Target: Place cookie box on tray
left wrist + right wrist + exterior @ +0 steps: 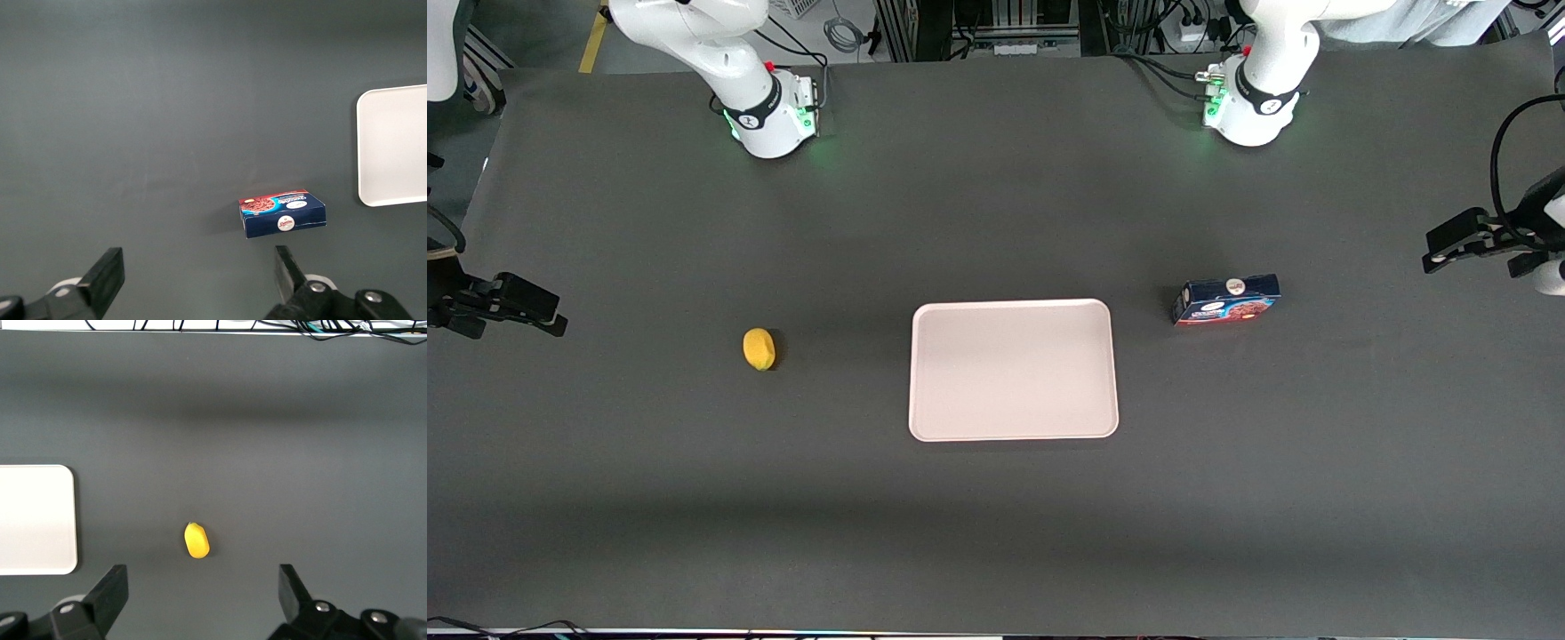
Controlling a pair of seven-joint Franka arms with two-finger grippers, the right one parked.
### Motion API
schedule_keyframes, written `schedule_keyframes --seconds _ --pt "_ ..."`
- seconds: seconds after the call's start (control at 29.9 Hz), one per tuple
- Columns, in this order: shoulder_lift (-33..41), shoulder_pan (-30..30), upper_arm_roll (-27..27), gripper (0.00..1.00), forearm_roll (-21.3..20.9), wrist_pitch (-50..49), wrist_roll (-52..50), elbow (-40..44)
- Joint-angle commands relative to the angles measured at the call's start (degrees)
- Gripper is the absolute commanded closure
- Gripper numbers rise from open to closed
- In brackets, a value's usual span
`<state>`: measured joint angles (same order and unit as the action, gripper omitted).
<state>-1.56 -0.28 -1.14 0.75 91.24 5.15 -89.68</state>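
- Cookie box lies flat on table, near tray at its 2 o'clock, toward working arm's end.
- Gripper hangs above table w/ fingers spread wide, holding nothing; box apart from it.
- Best approach, prob.: center over box, straddle its narrow width, descend square, pinch firmly.

Large flat pale pink rectangular tray at centre of dark grey worktop. Slim dark-blue cookie box on worktop at tray's 2 o'clock in front view, near, apart. Small yellow lump at tray's 9 o'clock, well apart. Left arm's tool above worktop, fingers spread, box between them and tray, untouched.
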Motion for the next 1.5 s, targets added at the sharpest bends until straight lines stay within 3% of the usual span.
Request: schedule_keyframes --seconds 0.0,0.43,0.7,1.1,1.47 --pt "0.86 0.45 1.40 0.00 0.48 -0.10 1.44 -0.67" --pt "0.77 0.54 4.92 0.01 0.22 -0.63 23.40 -2.34" --pt "0.77 0.63 9.22 0.00 -1.45 0.69 31.15 -5.59" --pt "9.64 1.59 18.89 0.00 -4.36 13.78 34.14 -24.82" --pt "14.92 1.68 26.28 0.00 -4.36 19.58 38.96 -34.32"
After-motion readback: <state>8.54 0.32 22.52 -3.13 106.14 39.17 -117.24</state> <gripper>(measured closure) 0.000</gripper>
